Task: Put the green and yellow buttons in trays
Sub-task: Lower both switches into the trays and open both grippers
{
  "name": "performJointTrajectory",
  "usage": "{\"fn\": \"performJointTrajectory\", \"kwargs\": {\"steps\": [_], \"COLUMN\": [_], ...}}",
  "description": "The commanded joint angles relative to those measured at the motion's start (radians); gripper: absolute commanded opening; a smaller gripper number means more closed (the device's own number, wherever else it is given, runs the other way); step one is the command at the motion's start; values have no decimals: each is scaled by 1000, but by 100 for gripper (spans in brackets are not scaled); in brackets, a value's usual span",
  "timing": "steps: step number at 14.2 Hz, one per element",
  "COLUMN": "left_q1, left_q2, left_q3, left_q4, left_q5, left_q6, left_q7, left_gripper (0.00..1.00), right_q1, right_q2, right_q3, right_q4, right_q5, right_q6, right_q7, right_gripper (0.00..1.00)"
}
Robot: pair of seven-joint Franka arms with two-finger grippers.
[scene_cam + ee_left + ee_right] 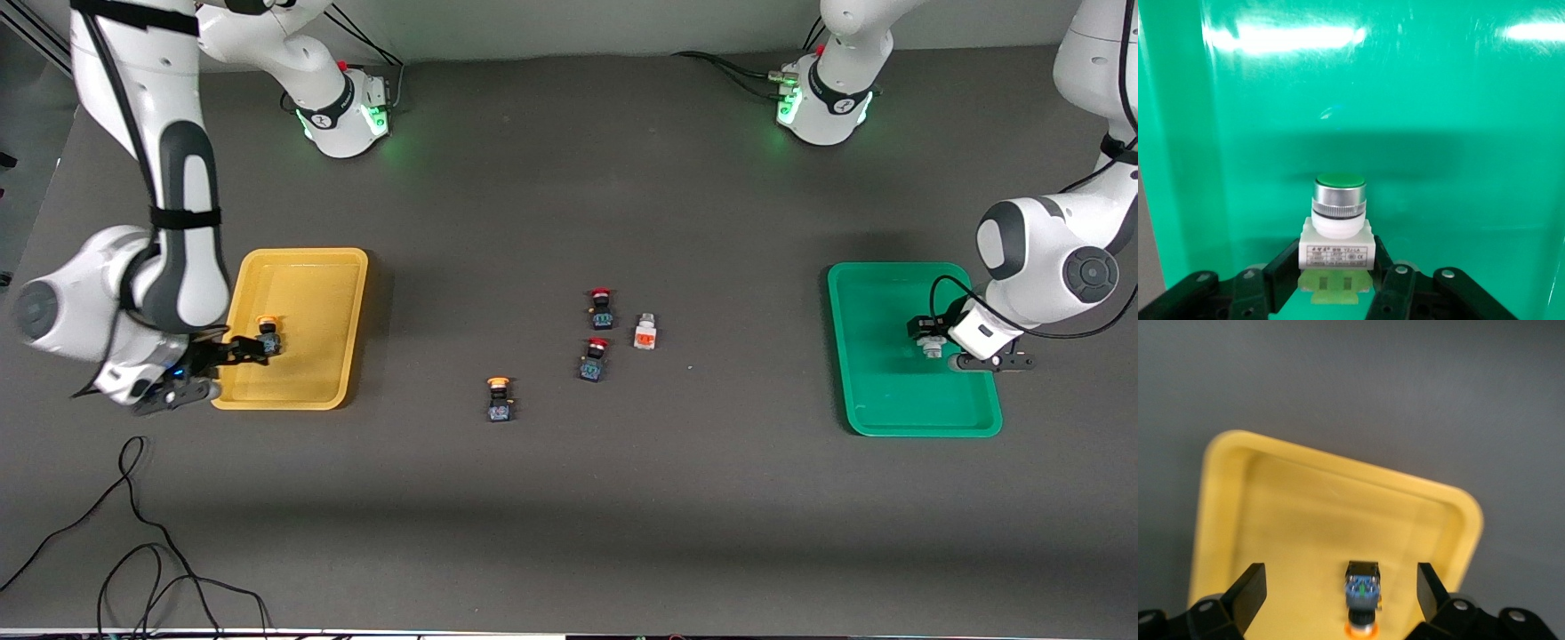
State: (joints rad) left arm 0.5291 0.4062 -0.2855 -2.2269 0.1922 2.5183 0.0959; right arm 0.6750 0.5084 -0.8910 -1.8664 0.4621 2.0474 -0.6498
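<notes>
Yellow-capped button (500, 398) waits on worktop. Right tool (238, 348) released over yellow tray (298, 391), its button (268, 336) dropped inside. Left tool (933, 342) clenches green button (1336, 220) over green tray (876, 400); already low enough for releasing.

Green tray (1458, 100): glossy smooth plastic, bright glare streaks. Yellow tray (1305, 500): smooth plastic, duller sheen. Surface (569, 498): dark grey, matt, cloth-like. Green-capped button (1338, 220): shiny metal collar, white plastic body, paper-like label. Left hand (1338, 293) fingers (1281, 273): black matt plastic.
</notes>
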Motion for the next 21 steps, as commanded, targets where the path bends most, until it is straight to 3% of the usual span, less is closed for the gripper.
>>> {"fn": "performJointTrajectory", "kwargs": {"steps": [1, 3, 6, 8, 10, 12, 14, 16, 21], "left_q1": [5, 5, -1, -4, -4, -9, -20, -81, -282], "left_q2": [-4, -4, -75, -170, -257, -303, -288, -262, -213], "left_q3": [-6, -6, -11, -38, -113, -184, -227, -238, -238], "left_q4": [7, 10, 19, 39, 102, 252, 433, 556, 582], "left_q5": [-2, -2, -2, -5, -34, -153, -210, -223, -221], "left_q6": [7, 8, -36, -161, -316, -544, -764, -857, -828], "left_q7": [7, 24, 27, 28, 27, 24, -1, -74, -384], "left_gripper": [99, 100, 100, 100, 100, 100, 99, 96, 92], "right_q1": [2, 20, 93, 103, 103, 103, 103, 104, 124], "right_q2": [4, 10, 25, 92, 168, 225, 231, 245, 301], "right_q3": [0, 15, 82, 186, 271, 352, 420, 461, 471], "right_q4": [287, 378, 403, 487, 593, 651, 652, 645, 503], "right_q5": [-123, -126, -115, -115, -114, -114, -114, -114, -111], "right_q6": [-243, -315, -308, -300, -299, -261, -213, -170, 70], "right_q7": [152, 228, 399, 578, 714, 827, 928, 969, 972], "right_gripper": [100, 100, 100, 100, 100, 100, 100, 100, 100]}}
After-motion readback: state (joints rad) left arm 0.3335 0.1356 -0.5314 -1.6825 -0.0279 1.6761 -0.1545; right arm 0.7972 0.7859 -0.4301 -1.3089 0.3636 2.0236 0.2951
